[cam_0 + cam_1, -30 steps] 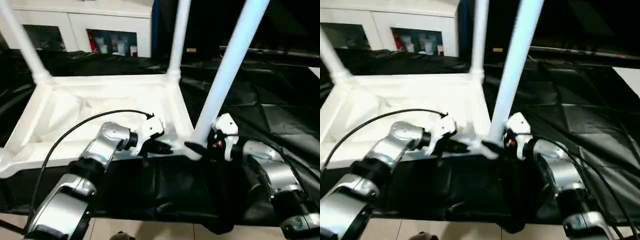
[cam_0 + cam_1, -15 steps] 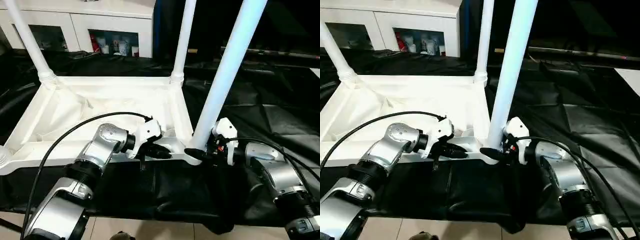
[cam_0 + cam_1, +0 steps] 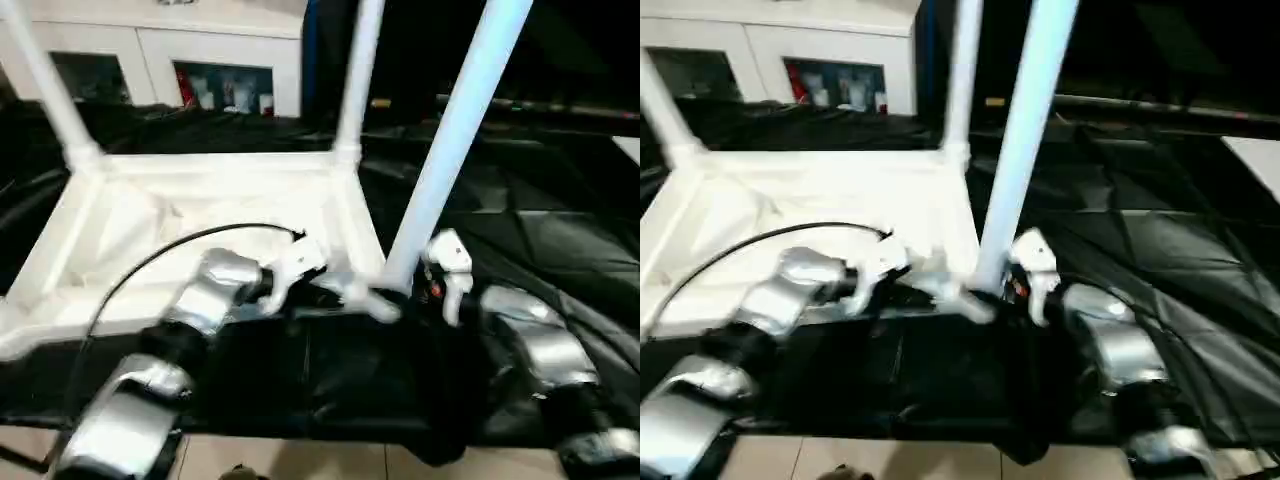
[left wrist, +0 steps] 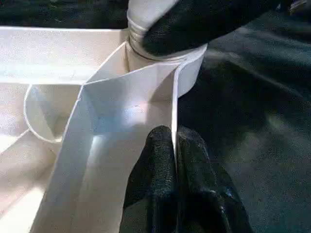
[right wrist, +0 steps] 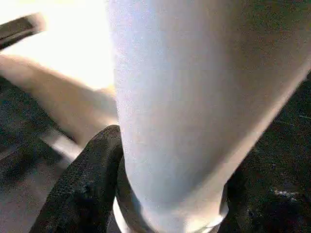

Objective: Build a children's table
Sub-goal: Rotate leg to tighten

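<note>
Both jaws clamp: left gripper (image 4: 175, 145) on the tabletop (image 3: 200, 215) rim, right gripper (image 5: 165, 194) around the near leg (image 3: 455, 130).

The upturned table top (image 3: 200, 215) lies on black sheeting (image 3: 560, 240).

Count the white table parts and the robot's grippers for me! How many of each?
Table top: 1, lying upside down
Table legs standing up in its corners: 3 (far left leg, far right leg, near right leg)
Grippers: 2 (left gripper, right gripper)
Total: 6
</note>
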